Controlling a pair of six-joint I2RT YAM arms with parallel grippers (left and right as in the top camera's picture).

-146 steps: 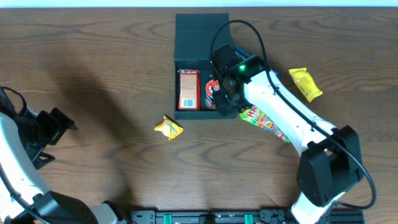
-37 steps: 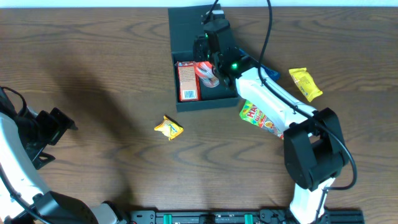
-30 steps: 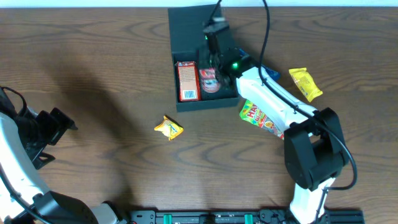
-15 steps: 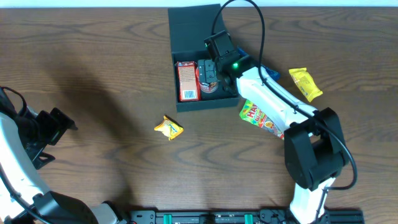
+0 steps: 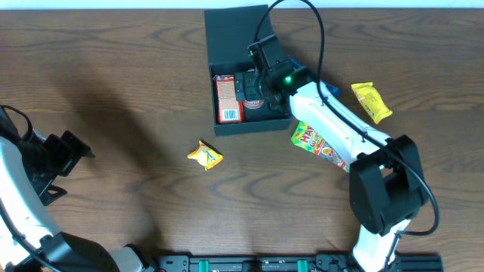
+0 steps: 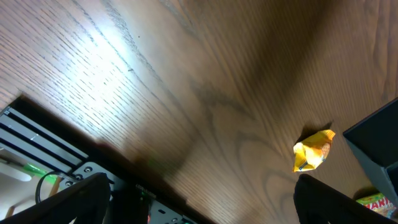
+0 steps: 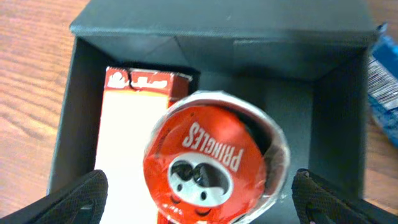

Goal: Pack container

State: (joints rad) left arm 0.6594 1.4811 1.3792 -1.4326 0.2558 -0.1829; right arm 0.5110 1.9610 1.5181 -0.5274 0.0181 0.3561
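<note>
The container (image 5: 236, 34) sits open at the far middle of the counter (image 5: 136, 91). It holds a carton (image 5: 228, 98) on the left and a Pringles can (image 7: 214, 165) just beside it. The right tool (image 7: 200, 190) hangs over the can, fingers spread wide to either side. The left tool (image 6: 208, 199) is spread too, with a yellow packet (image 6: 314, 149) on the counter ahead of it.

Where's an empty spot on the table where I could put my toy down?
The big bare patch of wooden tabletop between the left arm, the dark square cardboard box and the crumpled yellow wrapper is free, as is the front strip below that wrapper. Right of the box is crowded: the white right arm, colourful gummy bag, yellow packet.
</note>
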